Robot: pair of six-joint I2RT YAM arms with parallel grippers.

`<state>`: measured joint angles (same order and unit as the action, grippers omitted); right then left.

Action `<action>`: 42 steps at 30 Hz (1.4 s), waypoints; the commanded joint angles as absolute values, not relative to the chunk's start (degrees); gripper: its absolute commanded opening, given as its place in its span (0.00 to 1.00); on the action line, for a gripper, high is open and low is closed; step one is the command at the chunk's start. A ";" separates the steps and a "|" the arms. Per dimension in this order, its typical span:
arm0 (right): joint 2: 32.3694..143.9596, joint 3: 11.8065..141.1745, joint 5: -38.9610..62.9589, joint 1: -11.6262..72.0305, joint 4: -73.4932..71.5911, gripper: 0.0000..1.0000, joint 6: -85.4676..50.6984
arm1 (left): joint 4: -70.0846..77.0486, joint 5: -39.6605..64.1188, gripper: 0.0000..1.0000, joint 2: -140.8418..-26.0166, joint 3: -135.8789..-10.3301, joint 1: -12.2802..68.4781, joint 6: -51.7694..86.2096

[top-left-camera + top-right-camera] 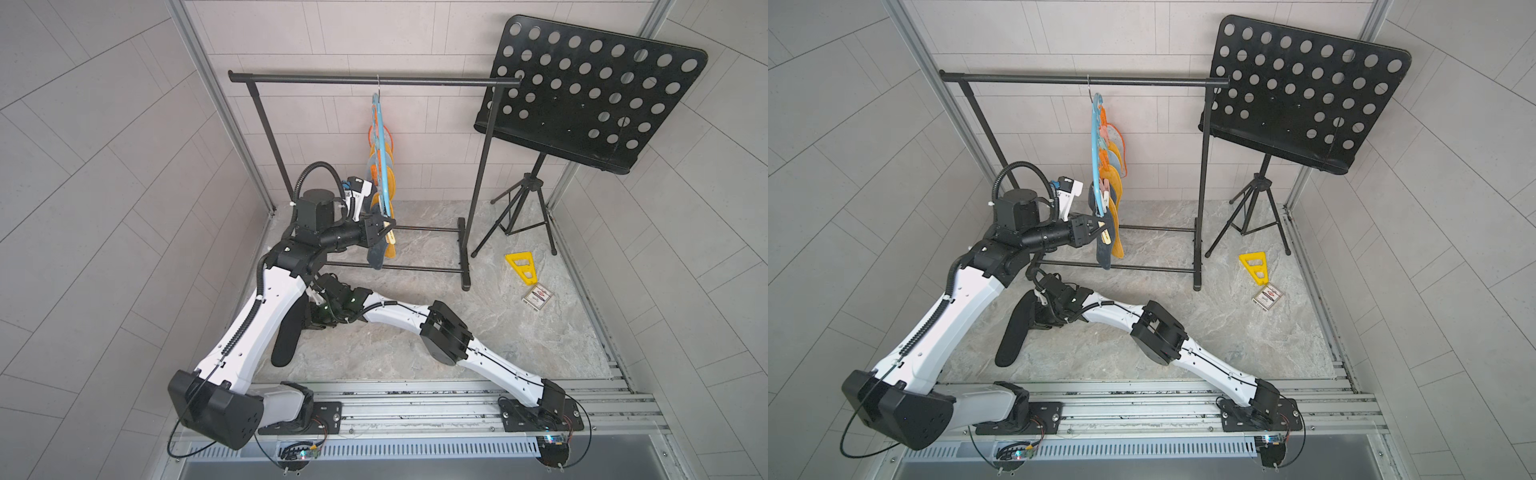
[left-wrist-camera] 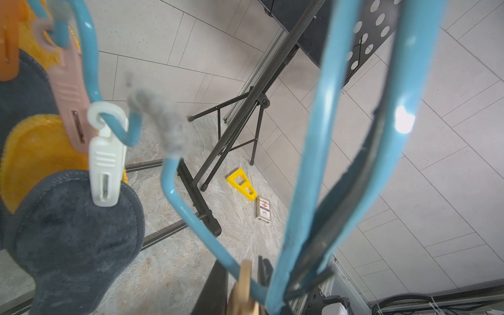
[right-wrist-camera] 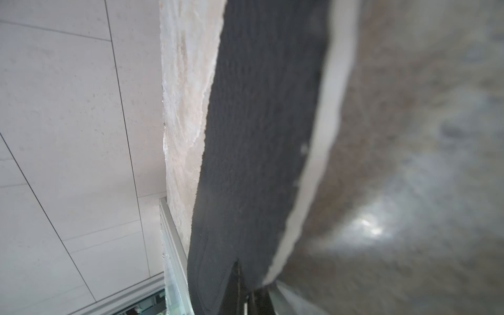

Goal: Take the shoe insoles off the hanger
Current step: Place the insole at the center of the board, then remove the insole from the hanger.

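The hanger (image 2: pixel 323 109) is clamped at its near lower end by the left gripper (image 1: pixel 385 227), likely to stop it swinging while the clipped-on shoe insoles (image 1: pixel 1119 243) get pulled (no bin or tray in sight). One black insole (image 1: pixel 1013 336) is laid by the left edge of the worktop (image 1: pixel 395 345), at the right gripper (image 1: pixel 1040 319); pinched or released can't be told.

Blue hanger (image 1: pixel 1094 141), insoles (image 1: pixel 1120 195) clipped, black insole (image 1: pixel 1015 332) lying
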<state>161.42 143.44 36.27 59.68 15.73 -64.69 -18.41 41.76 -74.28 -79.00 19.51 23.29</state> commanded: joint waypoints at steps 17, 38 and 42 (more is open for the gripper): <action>140.42 122.34 31.14 57.53 33.20 0.45 -45.75 | -24.61 42.08 0.00 -75.09 -79.48 19.53 20.01; 41.22 29.54 9.00 54.49 24.56 0.39 -21.79 | -27.22 42.36 0.00 -76.25 -78.36 19.49 16.63; 14.54 17.96 2.38 56.43 21.50 0.37 -25.52 | -27.16 41.83 0.00 -76.13 -77.20 19.44 16.40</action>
<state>23.55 23.40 9.58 55.68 20.93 -26.13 -21.67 41.54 -75.33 -79.13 19.49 17.26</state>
